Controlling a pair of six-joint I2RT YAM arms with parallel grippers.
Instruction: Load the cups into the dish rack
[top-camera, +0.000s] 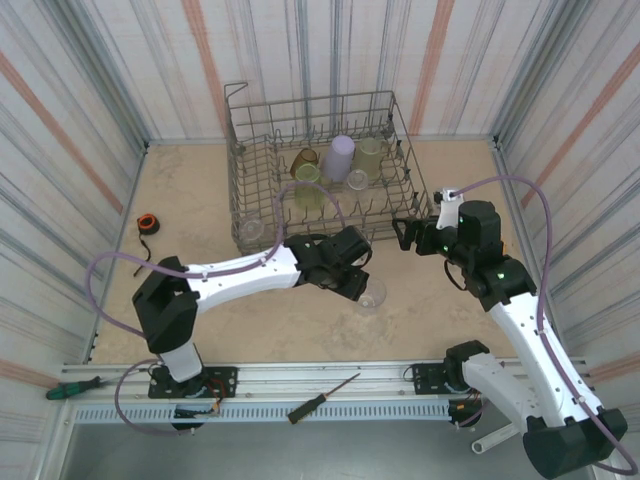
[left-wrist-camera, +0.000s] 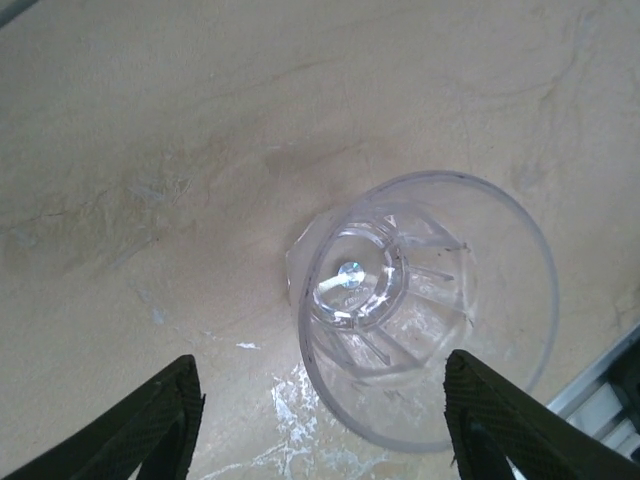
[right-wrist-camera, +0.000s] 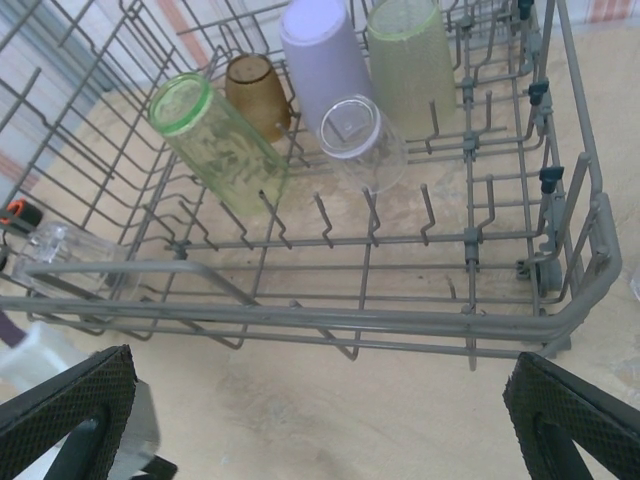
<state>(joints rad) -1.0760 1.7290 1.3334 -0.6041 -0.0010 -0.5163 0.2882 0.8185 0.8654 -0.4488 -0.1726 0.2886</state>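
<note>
1. The left gripper (top-camera: 352, 283) straddles a mouth-up clear cup (left-wrist-camera: 430, 310) on the table (top-camera: 200, 210). Its jaws are fairly wide, and one finger (left-wrist-camera: 170, 425) stands clear of the cup.
2. The right gripper (right-wrist-camera: 320, 400), jaws wide and empty, hovers at the dish rack's (top-camera: 238, 170) 4 o'clock corner.
3. The rack sits at the table's 12 o'clock. It holds a lilac cup (right-wrist-camera: 320, 50), an amber cup (right-wrist-camera: 257, 92), a yellow-green cup (right-wrist-camera: 215, 140) and a second clear cup (right-wrist-camera: 362, 140).
</note>
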